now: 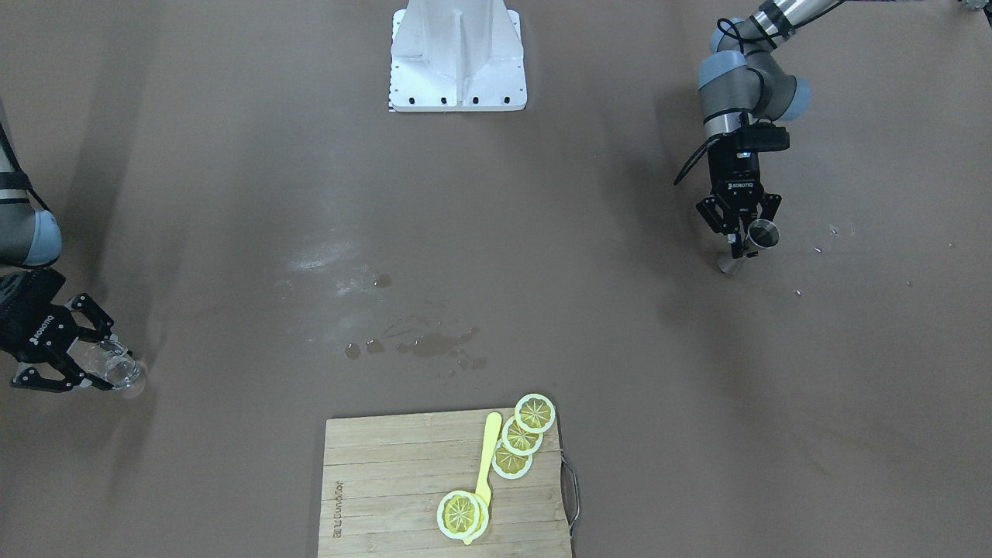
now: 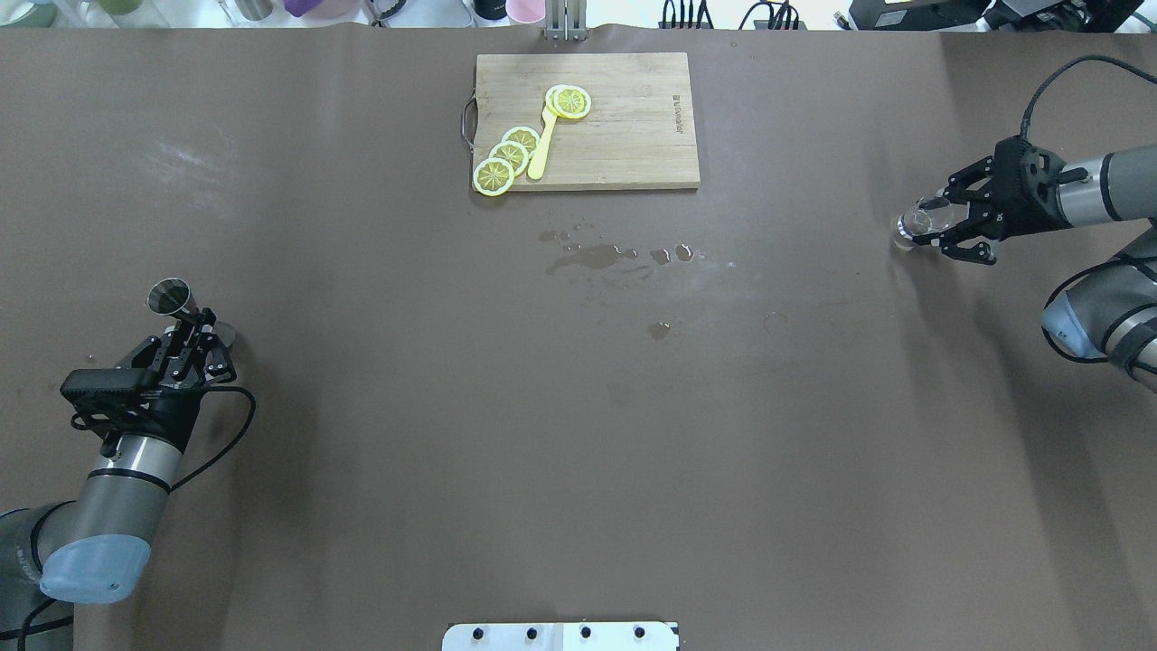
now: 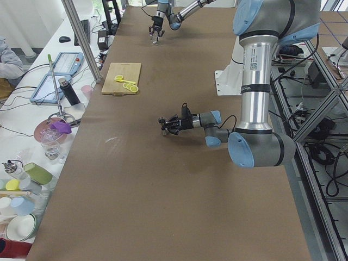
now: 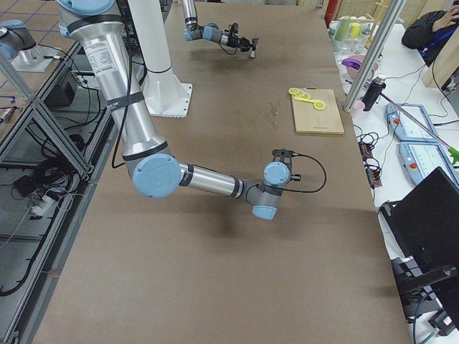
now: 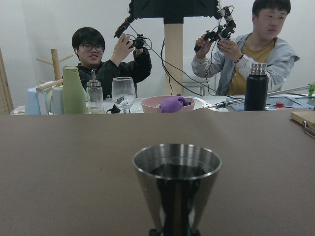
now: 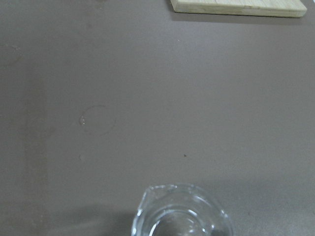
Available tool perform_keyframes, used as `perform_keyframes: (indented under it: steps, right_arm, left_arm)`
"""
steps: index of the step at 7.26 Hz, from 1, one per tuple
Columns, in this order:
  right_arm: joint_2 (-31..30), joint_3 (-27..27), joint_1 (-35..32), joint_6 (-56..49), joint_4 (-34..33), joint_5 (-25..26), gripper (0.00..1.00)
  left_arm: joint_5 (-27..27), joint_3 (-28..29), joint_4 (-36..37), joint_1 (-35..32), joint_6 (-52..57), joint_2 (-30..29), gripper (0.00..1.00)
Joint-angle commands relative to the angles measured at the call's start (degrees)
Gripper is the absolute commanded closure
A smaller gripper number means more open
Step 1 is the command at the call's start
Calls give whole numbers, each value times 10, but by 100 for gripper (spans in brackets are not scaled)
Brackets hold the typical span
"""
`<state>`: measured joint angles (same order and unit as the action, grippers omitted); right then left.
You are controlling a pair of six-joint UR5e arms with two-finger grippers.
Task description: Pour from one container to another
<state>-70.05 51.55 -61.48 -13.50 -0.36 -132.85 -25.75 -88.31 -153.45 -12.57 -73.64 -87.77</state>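
A steel jigger (image 2: 170,297) stands upright at the table's left side, and my left gripper (image 2: 194,320) is shut on its narrow waist. The left wrist view shows the jigger (image 5: 177,182) close up, with dark liquid inside. From the front, the jigger (image 1: 762,232) sits in the left gripper (image 1: 742,236). Far to the right, my right gripper (image 2: 942,226) is shut on a small clear glass (image 2: 920,222) with a pouring lip, low over the table. The glass (image 6: 182,214) looks empty in the right wrist view. The two containers are far apart.
A wooden cutting board (image 2: 624,136) with lemon slices (image 2: 509,155) and a yellow utensil (image 2: 542,145) lies at the far middle. Small puddles (image 2: 592,258) wet the table's centre. The robot base (image 1: 457,58) stands at the near edge. Operators sit beyond the far edge.
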Motion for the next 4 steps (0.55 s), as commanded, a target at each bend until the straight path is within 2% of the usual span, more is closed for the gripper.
perform_keyframes:
  steps: [1, 2, 4]
  right_arm:
    - [-2, -8, 2, 10, 9, 0, 100]
    - [-2, -9, 3, 11, 10, 0, 100]
    - [-2, -11, 7, 36, 12, 0, 100]
  left_arm:
    - [0, 1, 0, 2, 0, 0, 91]
    - [0, 1, 0, 2, 0, 0, 88]
    - [10, 7, 0, 4, -1, -6, 75]
